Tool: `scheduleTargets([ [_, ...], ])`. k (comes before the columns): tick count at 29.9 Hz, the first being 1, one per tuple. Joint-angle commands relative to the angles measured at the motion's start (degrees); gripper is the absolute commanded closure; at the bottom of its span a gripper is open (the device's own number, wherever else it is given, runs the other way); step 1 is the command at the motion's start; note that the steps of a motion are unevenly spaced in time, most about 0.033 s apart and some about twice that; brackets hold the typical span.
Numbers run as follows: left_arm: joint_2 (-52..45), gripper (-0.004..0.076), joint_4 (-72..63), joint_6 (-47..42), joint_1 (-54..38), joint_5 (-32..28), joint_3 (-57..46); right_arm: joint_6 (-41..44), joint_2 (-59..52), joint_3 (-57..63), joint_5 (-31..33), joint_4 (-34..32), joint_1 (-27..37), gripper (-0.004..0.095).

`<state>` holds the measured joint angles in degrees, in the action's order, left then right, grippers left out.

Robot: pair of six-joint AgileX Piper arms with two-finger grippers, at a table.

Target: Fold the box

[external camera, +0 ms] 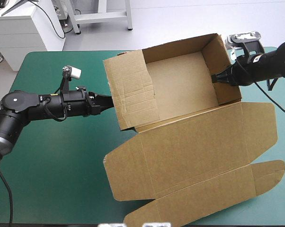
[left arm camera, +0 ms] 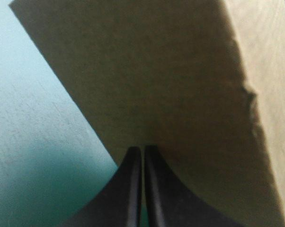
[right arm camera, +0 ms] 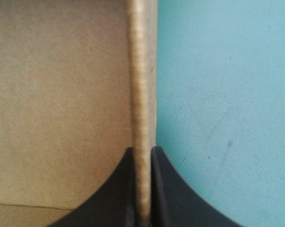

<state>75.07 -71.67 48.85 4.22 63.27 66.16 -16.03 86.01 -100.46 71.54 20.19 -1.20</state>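
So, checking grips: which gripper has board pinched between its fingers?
The right gripper: the box's upright wall runs edge-on between its fingers. The left gripper's fingers meet shut before the leaning flap.

Closed black fingers (left arm camera: pixel 128 189) against brown box (left arm camera: pixel 171 80)

White cabinet (external camera: pixel 17 29), pale grey floor (external camera: pixel 180 21)

The teal-green cover (external camera: pixel 52 179) lies flat across the table (external camera: pixel 26 56) — a few faint dark specks (right arm camera: pixel 230 142) on it.
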Motion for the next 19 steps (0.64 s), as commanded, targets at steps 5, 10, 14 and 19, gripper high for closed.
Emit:
scheduleTargets([
  [5,-1.52,0.0657,-12.71,2.16,0.20,5.47,1.81,0.60,-2.03,-1.54,-2.49,3.22,0.09,0.0926],
  [10,-1.52,0.0439,-13.84,2.44,0.20,5.47,1.81,0.60,-2.03,-1.54,-2.75,5.03,0.09,0.0925],
  [14,-1.52,0.0235,-16.19,2.44,0.20,5.47,1.89,0.60,-2.03,-1.54,-3.61,6.15,0.09,0.0925],
  [19,-1.52,0.0172,-17.39,2.34,0.20,5.15,2.41,1.84,-2.03,-1.54,-4.27,4.04,-1.78,0.0922],
])
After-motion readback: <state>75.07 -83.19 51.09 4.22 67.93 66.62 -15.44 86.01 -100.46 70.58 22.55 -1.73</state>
